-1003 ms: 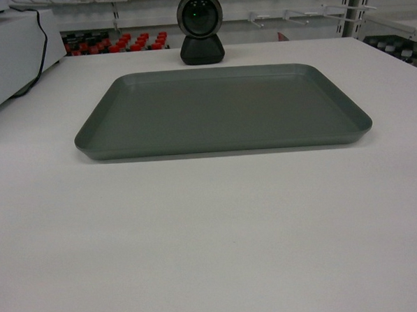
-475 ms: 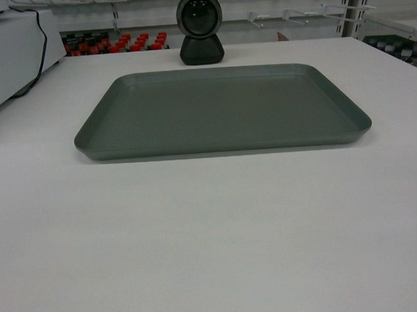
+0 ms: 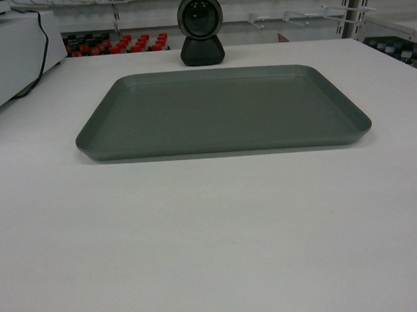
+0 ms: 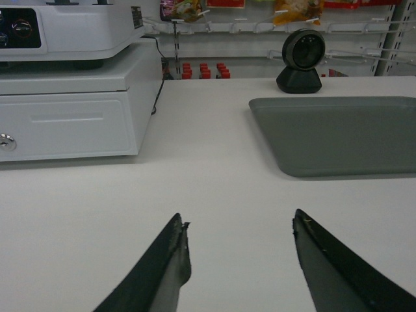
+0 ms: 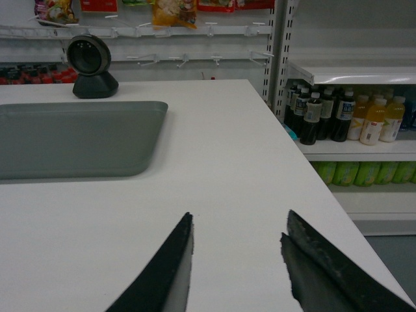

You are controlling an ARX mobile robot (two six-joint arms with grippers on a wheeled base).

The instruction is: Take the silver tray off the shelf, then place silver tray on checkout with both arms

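The wide, smooth white checkout table [image 3: 212, 233] stands in a shop with hook racks behind. The flat grey-silver metal tray [image 3: 220, 112] with round corners lies on its far middle, before a round black scanner [image 3: 200, 27]. The left gripper [image 4: 240, 237] and right gripper [image 5: 237, 234] hover near, both spread and holding nothing.

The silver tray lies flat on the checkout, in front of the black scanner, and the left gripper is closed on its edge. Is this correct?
Not quite. In the left wrist view the left gripper is open and apart from the silver tray. The tray does lie flat on the checkout, in front of the black scanner.
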